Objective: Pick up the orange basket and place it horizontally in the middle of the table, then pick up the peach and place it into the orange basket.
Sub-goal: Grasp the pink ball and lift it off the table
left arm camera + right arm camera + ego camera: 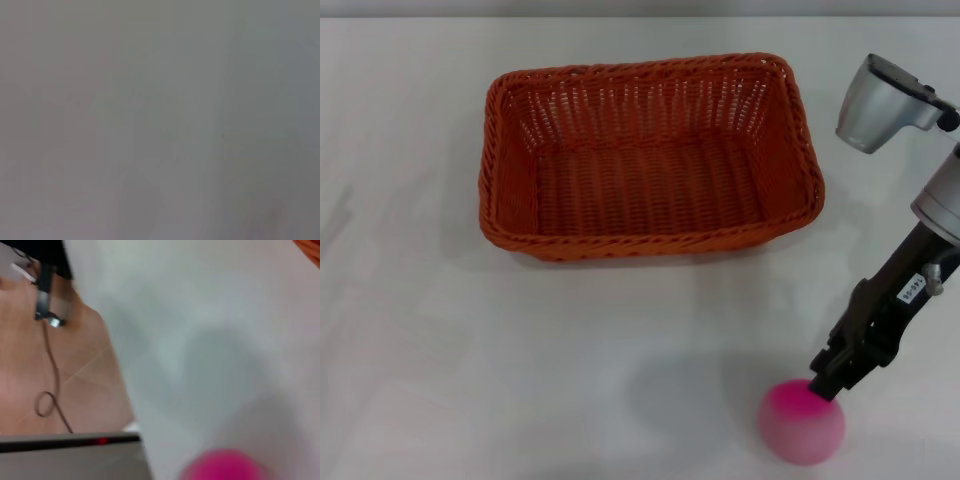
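The orange basket (650, 243) lies lengthwise across the middle of the white table (500, 380), empty, with its open side up. The peach (802, 425), a pink ball, is at the near right of the table. My right gripper (826, 385) comes down from the right and meets the peach's top right side. In the right wrist view the peach (225, 467) shows as a pink blur close to the camera, and a corner of the basket (311, 250) shows far off. The left gripper is out of view; its wrist view shows only plain grey.
The right arm's grey wrist housing (880, 100) hangs beside the basket's right end. The right wrist view shows the table's edge with a brown floor (55, 370) and a cable (50, 390) beyond it.
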